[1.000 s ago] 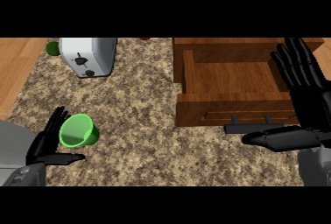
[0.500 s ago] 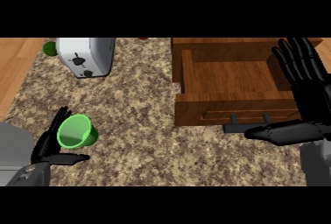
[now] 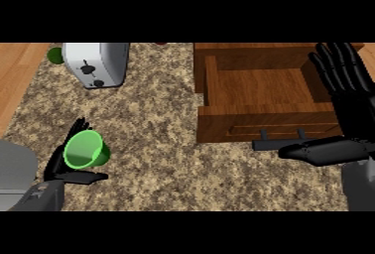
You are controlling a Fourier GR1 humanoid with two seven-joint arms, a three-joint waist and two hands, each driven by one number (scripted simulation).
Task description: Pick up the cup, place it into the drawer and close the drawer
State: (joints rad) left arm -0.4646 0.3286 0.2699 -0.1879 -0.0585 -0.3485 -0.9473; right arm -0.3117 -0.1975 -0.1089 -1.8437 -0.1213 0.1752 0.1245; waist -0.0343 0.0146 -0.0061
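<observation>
Cup (image 3: 86, 149), green, lower left of frame, against left hand (image 3: 64, 166), fingers straight behind it, thumb below. Right hand (image 3: 338, 99) spread open beside open drawer (image 3: 256, 94), upper right.

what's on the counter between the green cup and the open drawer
Nothing. In the head view, only bare speckled counter separates the green cup, by the left hand, from the open drawer.

Head view, steeply down onto counter (image 3: 161, 124)
</observation>
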